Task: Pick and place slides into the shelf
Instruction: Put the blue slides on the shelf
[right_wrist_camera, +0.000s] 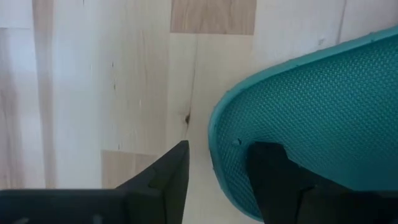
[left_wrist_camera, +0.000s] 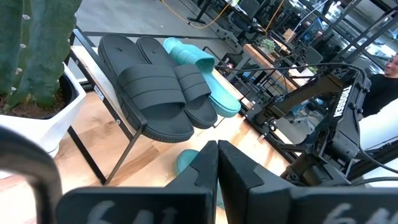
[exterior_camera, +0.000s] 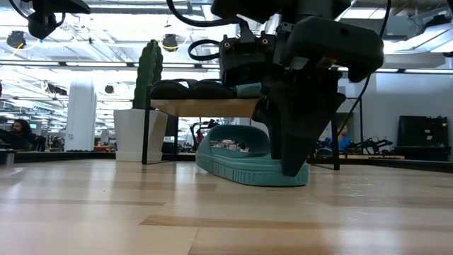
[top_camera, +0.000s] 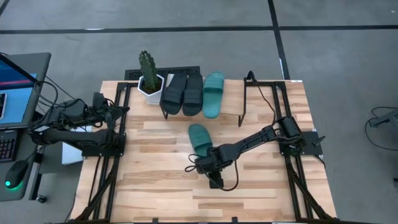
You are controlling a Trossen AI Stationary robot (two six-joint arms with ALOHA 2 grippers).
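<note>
Your right gripper (right_wrist_camera: 217,177) straddles the rim of the loose teal slide (top_camera: 200,139) mid-bench, jaws apart. Two black slides (top_camera: 183,92) and one teal (top_camera: 213,93) sit on the shelf (left_wrist_camera: 102,93). Left gripper (left_wrist_camera: 217,171) waits, jaws together.

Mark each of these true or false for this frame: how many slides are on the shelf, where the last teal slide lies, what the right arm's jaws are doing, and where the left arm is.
1. Three slides sit on the shelf. True: two black slides and one teal slide.
2. The loose teal slide lies on the table. True.
3. The right gripper is lifting that slide clear of the table. False: its jaws are apart, straddling the slide's edge, and the slide rests on the wood.
4. The left gripper holds a black slide. False: it is shut and empty, waiting at the table's left edge.
5. A cactus pot stands right of the shelf. False: it stands to the left.
</note>
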